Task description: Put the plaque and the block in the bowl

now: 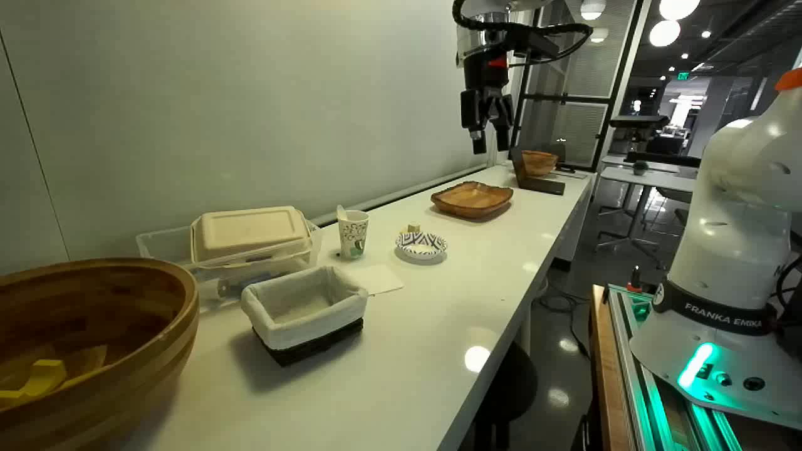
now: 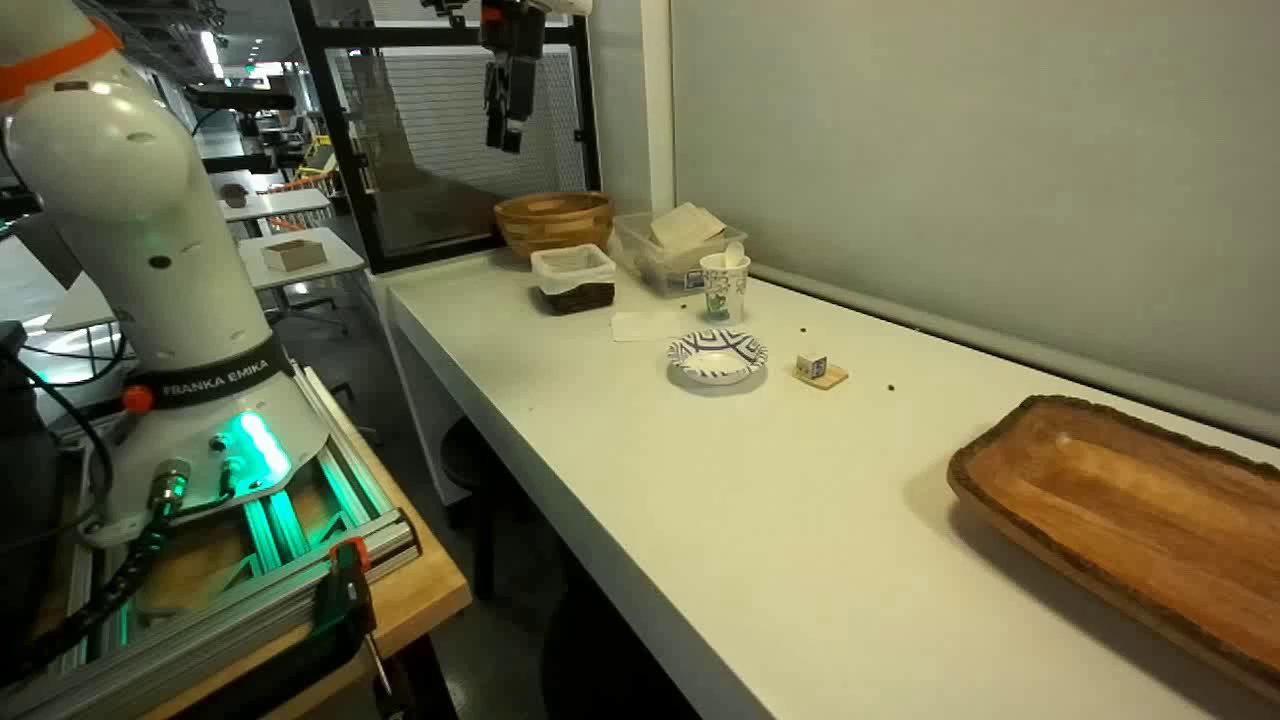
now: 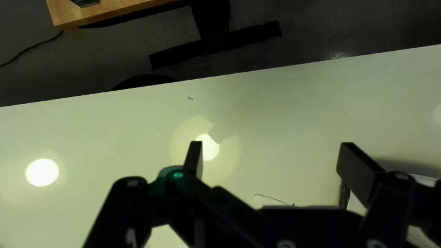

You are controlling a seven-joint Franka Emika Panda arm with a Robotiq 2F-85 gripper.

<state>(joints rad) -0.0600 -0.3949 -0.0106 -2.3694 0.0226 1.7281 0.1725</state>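
The large brown wooden bowl (image 1: 135, 376) stands at the near left in an exterior view and at the table's far end in an exterior view (image 2: 555, 225). Yellow pieces (image 1: 44, 378) lie inside it. A small light block (image 2: 811, 366) with a dark printed side stands on a thin flat wooden plaque (image 2: 832, 378), beside a patterned bowl. The block also shows behind the patterned bowl in an exterior view (image 1: 413, 228); the plaque is mostly hidden there. My gripper (image 1: 491, 149) is open and empty, high above the table; its spread fingers show in the wrist view (image 3: 268, 158).
A patterned bowl (image 2: 718, 358), paper cup (image 2: 724, 288), white-lined tub (image 1: 304, 313), clear box with beige lid (image 1: 250, 235) and flat white sheet (image 1: 376, 279) are on the white table. A wooden tray (image 2: 1140, 520) and laptop (image 1: 539, 181) lie toward one end. The table's edge (image 3: 241, 73) drops to floor.
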